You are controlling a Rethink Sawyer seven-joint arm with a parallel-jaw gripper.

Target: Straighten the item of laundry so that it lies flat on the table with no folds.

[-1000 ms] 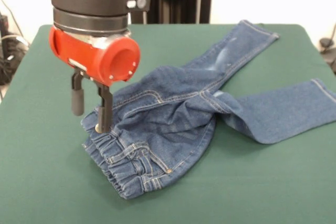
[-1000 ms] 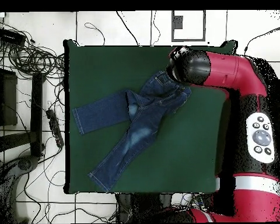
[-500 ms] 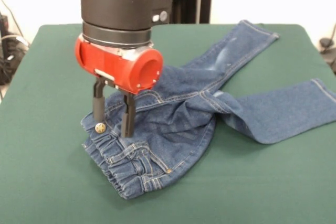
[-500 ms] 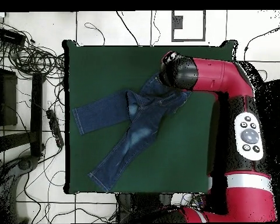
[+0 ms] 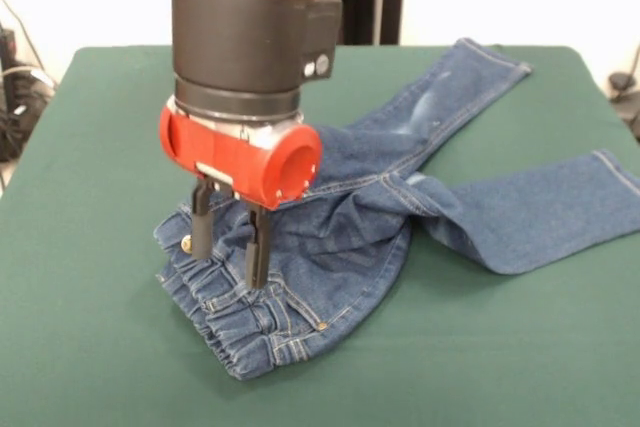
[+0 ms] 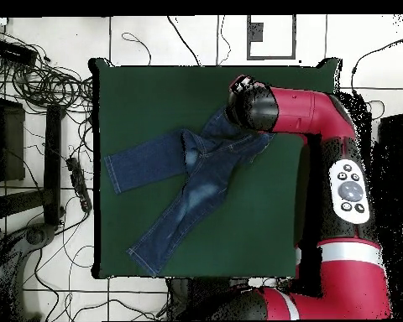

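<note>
The dark blue jeans (image 5: 400, 197) lie on the green table (image 5: 90, 347) with the elastic waistband (image 5: 235, 322) bunched and folded at the near left. The two legs spread to the far right and right. The brass button (image 5: 186, 243) shows at the left edge of the waist. My gripper (image 5: 230, 262) is open, fingers down, with its tips well above the folded waist fabric, beside the button. In the overhead view the jeans (image 6: 188, 180) lie mid-table and my arm's end (image 6: 247, 105) covers the waist, hiding the gripper.
Cables and a power strip (image 6: 77, 180) lie on the floor beside the table in the overhead view. The table's edge (image 6: 96, 168) runs close to one leg's cuff (image 6: 112, 172).
My gripper has moved from the left edge of the waist, right and lower, to above the bunched waist fabric. The jeans have not visibly shifted.
</note>
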